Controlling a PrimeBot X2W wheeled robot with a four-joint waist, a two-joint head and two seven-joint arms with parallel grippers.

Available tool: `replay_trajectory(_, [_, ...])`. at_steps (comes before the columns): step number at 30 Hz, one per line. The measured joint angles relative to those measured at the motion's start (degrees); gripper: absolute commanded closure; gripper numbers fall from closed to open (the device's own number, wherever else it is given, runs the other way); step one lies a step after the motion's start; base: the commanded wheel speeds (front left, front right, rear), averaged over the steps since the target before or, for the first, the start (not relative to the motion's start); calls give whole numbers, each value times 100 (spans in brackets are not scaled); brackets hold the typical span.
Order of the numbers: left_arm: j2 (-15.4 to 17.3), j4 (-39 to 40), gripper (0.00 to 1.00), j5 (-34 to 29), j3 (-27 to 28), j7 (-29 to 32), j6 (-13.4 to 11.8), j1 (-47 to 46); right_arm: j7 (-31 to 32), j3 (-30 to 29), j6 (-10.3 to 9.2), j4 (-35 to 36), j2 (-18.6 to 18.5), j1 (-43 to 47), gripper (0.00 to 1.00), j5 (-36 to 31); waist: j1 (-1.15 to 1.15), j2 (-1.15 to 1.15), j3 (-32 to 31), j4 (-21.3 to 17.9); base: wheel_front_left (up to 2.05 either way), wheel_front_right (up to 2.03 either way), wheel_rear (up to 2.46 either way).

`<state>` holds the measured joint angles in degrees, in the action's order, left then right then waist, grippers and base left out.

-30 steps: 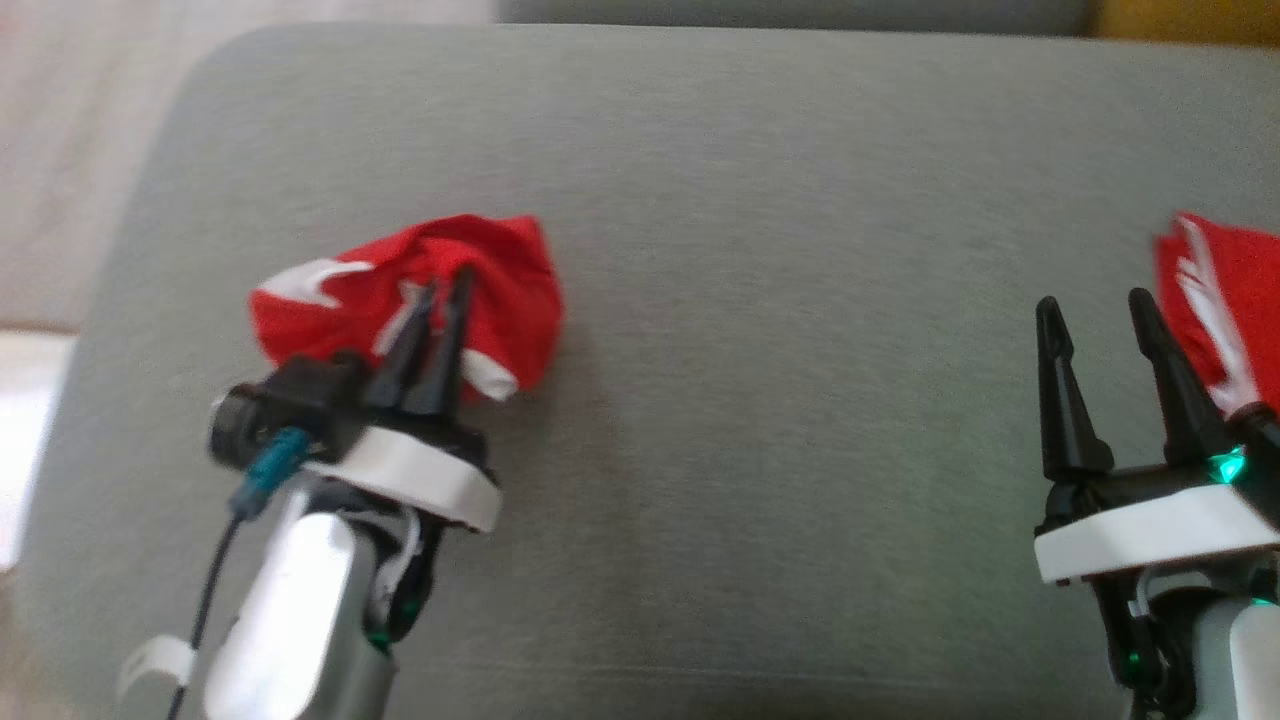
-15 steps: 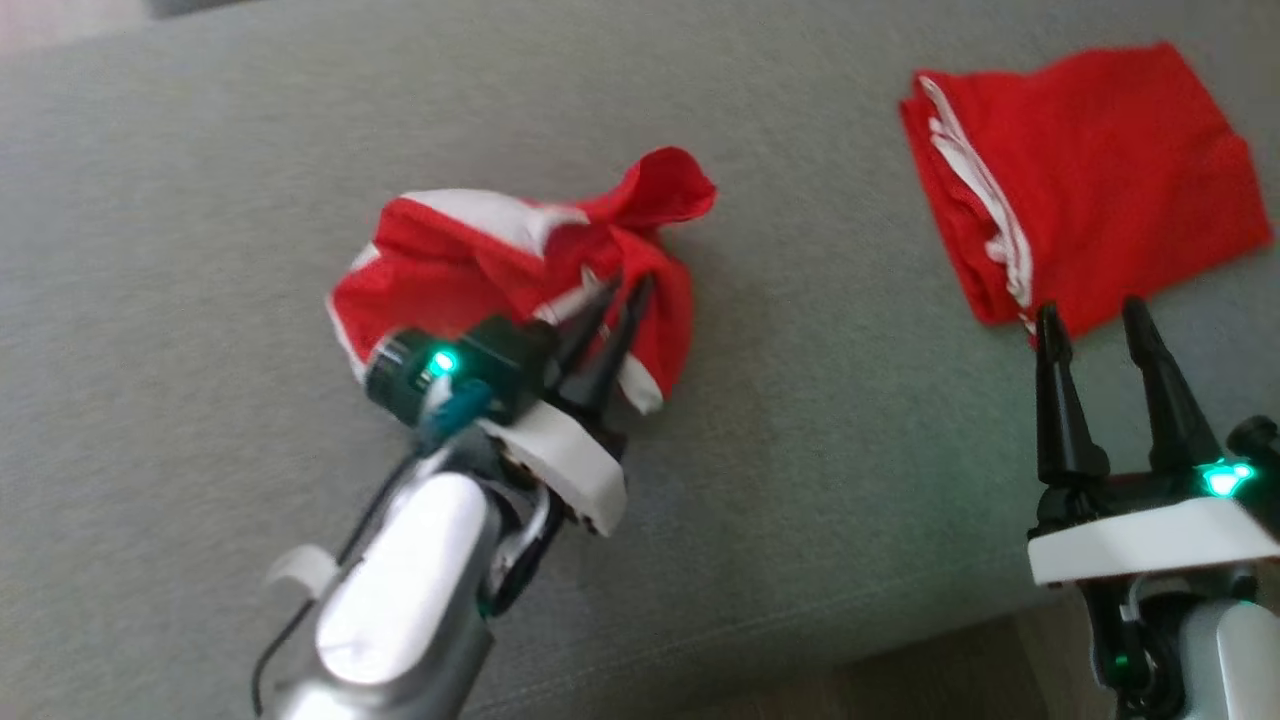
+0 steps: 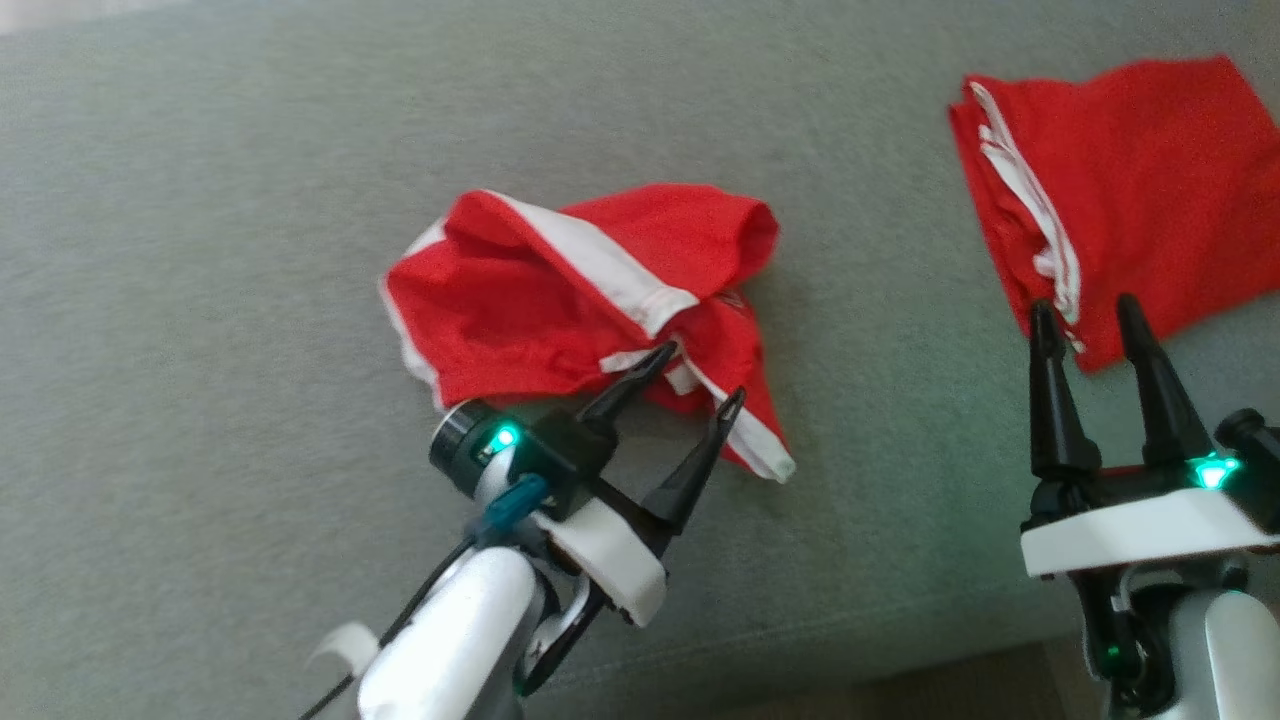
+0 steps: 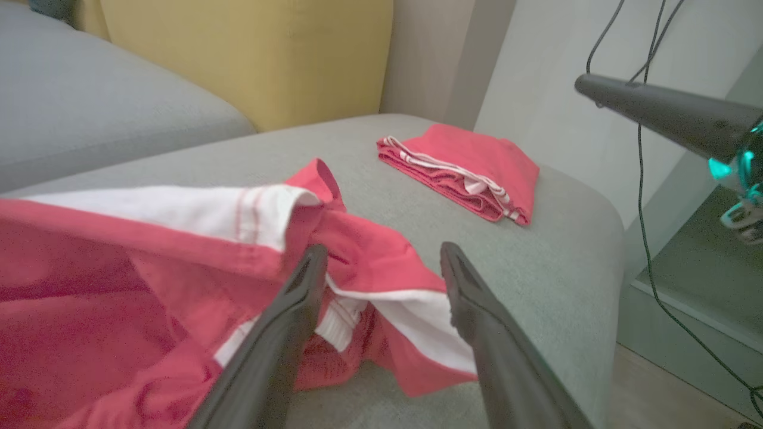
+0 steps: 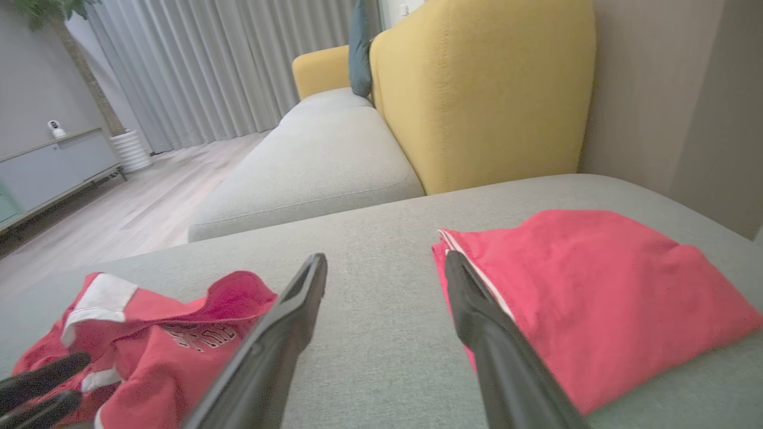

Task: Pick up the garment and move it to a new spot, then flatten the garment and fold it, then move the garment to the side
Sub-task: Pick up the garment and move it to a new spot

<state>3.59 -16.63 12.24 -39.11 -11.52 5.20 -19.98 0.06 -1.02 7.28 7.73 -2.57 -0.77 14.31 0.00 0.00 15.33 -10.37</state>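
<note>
One rumpled garment (image 3: 560,300) lies by splayed left gripper (image 3: 702,375)

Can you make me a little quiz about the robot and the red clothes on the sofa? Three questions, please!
1. True or false: the left gripper, at the crumpled red garment, is open.
2. Which lies nearer the right gripper? A. the crumpled red garment. B. the folded red garment.
3. Fill in: both garments have ____ stripes.

Key: 1 true. 2 B. 3 white.
</note>
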Motion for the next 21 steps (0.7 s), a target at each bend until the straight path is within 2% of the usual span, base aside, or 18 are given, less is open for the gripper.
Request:
replay_trajectory(4, [134, 431, 0, 0, 235, -211, -283, 184, 130, -14, 0, 22, 1, 20, 0, -124, 0, 0, -199, 309, 0, 0, 0])
replay_trajectory(9, [272, 805, 0, 160, 880, -271, -635, 434, 325, -55, 0, 96, 1, 31, 0, -250, 0, 0, -416, 712, 0, 0, 0])
replay_trajectory(10, [272, 805, 0, 160, 880, -271, -635, 434, 325, -55, 0, 96, 1, 31, 0, -250, 0, 0, -416, 712, 0, 0, 0])
replay_trajectory(17, [614, 1051, 0, 307, 1855, -278, -966, 956, 459, -70, 0, 149, 1, 190, 0, -332, -1, 0, -748, 1103, 0, 0, 0])
replay_trajectory(21, [847, 1084, 0, 310, 2159, -278, -972, 1275, 547, -79, 0, 156, 1, 359, 0, -387, -1, 0, -909, 1219, 0, 0, 0])
